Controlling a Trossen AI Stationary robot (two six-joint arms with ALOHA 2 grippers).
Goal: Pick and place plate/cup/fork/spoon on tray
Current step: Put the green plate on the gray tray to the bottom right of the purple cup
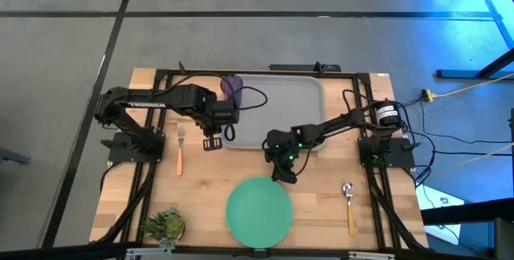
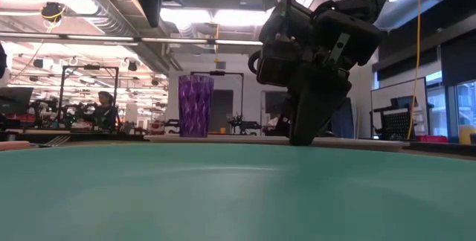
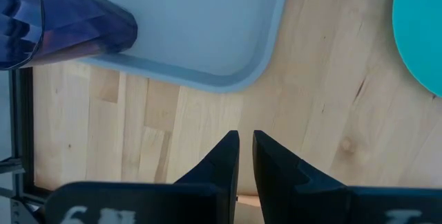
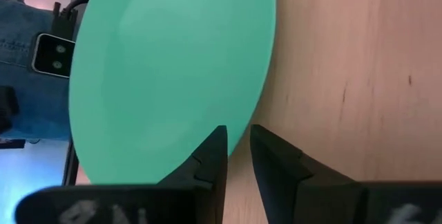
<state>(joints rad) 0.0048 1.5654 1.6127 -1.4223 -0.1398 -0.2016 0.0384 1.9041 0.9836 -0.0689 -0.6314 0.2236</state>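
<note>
Hovering my right gripper [image 1: 284,172] just above the far rim of the plate [image 1: 259,210], I see its fingers standing a narrow slot apart with nothing between them; the right wrist view shows the two tips straddling the green edge where it meets the bare wood. The plate lies flat at about six o'clock on the table [image 1: 321,204], well short of the tray [image 1: 281,99], which sits at twelve o'clock. The cup [image 1: 231,86] stands upright on the tray's ten o'clock corner. My left gripper [image 1: 213,142] waits over the wood just off the tray's near-left corner, its fingers nearly together and empty. The fork [image 1: 181,152] lies at nine o'clock, tines pointing away from me; the spoon [image 1: 348,206] lies at four o'clock beside the plate; a small green plant [image 1: 165,225] sits at seven o'clock. I judge the plate pick is the step in hand, and it looks risky: the rim is thin and low, so if I drop slightly off line a finger lands on top and pushes the plate instead of pinching it. A shallow pinch on one edge could let it tilt and slip in transit. Carrying it in, I could also clip the cup.
</note>
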